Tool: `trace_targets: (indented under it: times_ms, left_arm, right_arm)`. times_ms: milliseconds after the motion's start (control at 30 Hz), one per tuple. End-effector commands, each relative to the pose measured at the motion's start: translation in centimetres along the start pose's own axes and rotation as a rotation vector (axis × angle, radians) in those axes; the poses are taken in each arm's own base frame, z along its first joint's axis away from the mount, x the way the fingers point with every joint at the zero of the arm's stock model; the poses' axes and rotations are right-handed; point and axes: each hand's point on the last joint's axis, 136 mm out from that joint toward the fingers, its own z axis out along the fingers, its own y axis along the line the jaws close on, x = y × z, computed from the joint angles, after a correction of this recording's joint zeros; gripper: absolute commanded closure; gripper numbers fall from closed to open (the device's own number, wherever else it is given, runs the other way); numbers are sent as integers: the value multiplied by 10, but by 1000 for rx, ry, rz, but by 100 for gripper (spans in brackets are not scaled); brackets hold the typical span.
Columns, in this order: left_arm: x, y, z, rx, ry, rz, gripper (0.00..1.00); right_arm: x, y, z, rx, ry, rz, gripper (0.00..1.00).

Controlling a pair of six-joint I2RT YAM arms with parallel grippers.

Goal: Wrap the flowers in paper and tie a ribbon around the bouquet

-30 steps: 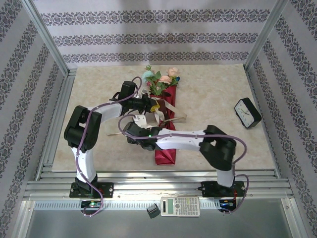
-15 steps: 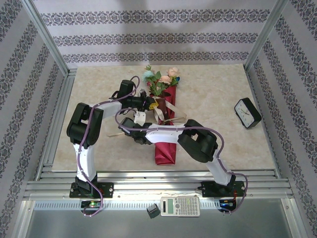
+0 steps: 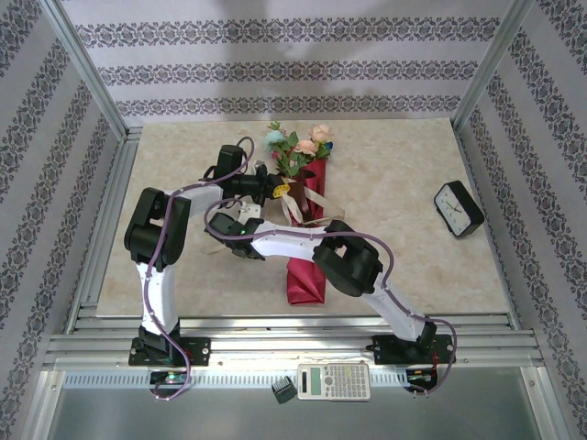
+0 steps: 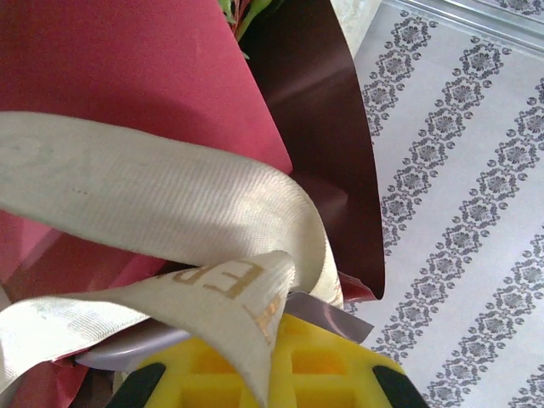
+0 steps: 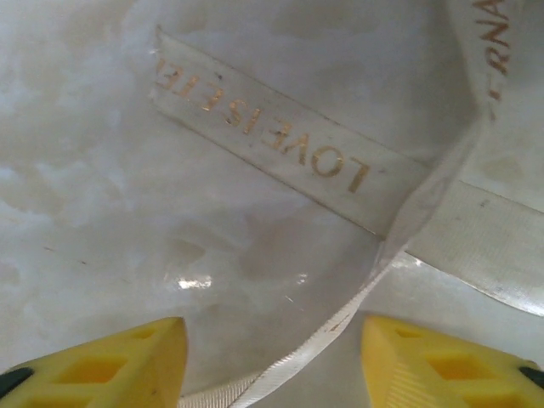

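Overhead view of a marble-patterned table (image 3: 394, 165) inside a frame with patterned walls. The bouquet (image 3: 305, 280) lies near the middle of the table. Its crimson paper (image 3: 316, 179) cone points toward the robot, and the flowers (image 3: 298, 147), pink, peach and teal with green leaves, are at the far end. The cream ribbon (image 3: 307, 203) is looped around the upper part of the cone, with loose tails spilling to the left.

The left gripper (image 3: 278, 191) reaches in from the left, right against the cone just below the blooms. In the left wrist view its yellow fingers (image 4: 340, 374) are pressed together, pinching the ribbon (image 4: 170, 195), which arches across the red paper (image 4: 127, 59).

The right arm stretches across the cone, and the right gripper (image 3: 246, 215) is over the table just left of it. In the right wrist view the right gripper (image 5: 272, 365) is spread, with one thin strand of ribbon (image 5: 272, 144) running between the yellow fingertips (image 5: 102, 365), which do not touch it. The ribbon lies flat on the table, printed in gold letters.

A black clock (image 3: 459, 208) sits well apart at the right. A calculator (image 3: 333, 380) rests on the near rail.
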Motion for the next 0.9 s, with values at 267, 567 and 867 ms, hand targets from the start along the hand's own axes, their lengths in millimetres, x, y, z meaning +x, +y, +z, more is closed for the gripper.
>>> trace_targets:
  times_ms: [267, 567, 867]
  left_arm:
    - [12, -11, 3, 27, 55, 6, 100]
    - [11, -17, -2, 40, 44, 8, 100]
    - [13, -28, -4, 67, 39, 14, 100]
  right_arm:
    - [13, -10, 7, 17, 81, -33, 100]
    - [-9, 11, -79, -239, 73, -88, 100]
    - [23, -23, -129, -465, 255, -134, 100]
